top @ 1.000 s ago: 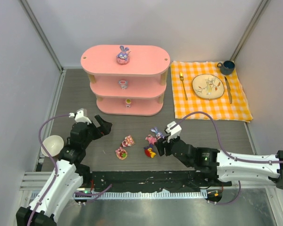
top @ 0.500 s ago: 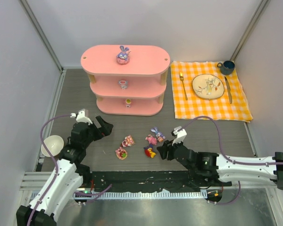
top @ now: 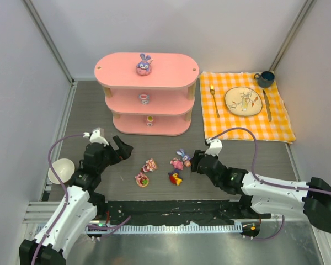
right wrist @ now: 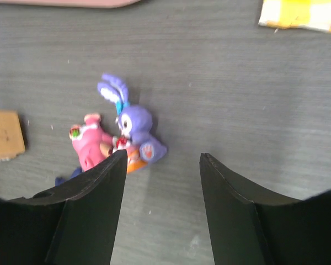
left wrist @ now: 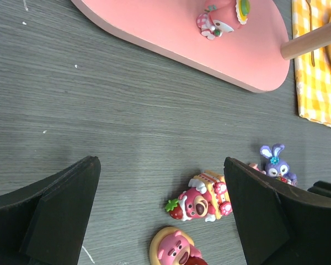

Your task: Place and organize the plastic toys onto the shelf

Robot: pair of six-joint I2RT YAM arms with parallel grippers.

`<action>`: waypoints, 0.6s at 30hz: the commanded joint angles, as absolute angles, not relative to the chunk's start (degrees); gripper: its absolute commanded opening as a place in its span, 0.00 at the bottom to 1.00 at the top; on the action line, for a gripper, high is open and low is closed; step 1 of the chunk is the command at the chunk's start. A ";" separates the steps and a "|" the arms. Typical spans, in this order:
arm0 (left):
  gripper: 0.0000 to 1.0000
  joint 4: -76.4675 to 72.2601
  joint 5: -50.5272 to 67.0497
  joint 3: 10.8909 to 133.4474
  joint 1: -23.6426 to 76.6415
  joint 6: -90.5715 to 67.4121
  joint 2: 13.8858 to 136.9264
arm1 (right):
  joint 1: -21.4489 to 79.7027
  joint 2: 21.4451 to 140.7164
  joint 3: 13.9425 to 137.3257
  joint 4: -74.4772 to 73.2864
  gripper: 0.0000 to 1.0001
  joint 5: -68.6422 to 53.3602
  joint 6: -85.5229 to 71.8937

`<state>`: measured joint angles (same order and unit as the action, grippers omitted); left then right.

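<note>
- The right gripper [top: 195,162] has moved farther from the near edge, its jaws partly apart and holding nothing.
- The purple bunny [top: 182,154] lies just left of it, against a pink toy [top: 177,163].
- The left gripper [top: 118,148] gapes wide and empty.
- Farther off, the pink shelf [top: 165,83] stands on the grey table [top: 94,113], with pale walls [top: 182,27] behind.

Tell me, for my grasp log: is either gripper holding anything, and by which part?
Nothing is held: the left gripper and the right gripper both stand open and empty.
</note>
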<state>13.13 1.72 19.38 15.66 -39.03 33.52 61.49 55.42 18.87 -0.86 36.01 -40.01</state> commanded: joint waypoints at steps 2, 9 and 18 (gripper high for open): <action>1.00 12.48 2.99 21.80 15.82 -38.94 33.13 | 53.19 54.32 24.43 1.32 0.63 25.68 -30.62; 1.00 12.39 2.90 21.62 15.82 -38.85 32.87 | 45.09 62.20 32.77 -5.80 0.63 6.08 -22.78; 1.00 12.48 2.72 21.44 15.82 -38.85 32.52 | 40.88 72.06 38.92 -10.28 0.63 -5.44 -16.97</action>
<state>13.15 1.78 19.49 15.66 -39.00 33.01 42.74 69.10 34.65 -7.40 1.78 -21.37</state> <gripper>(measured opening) 0.997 0.630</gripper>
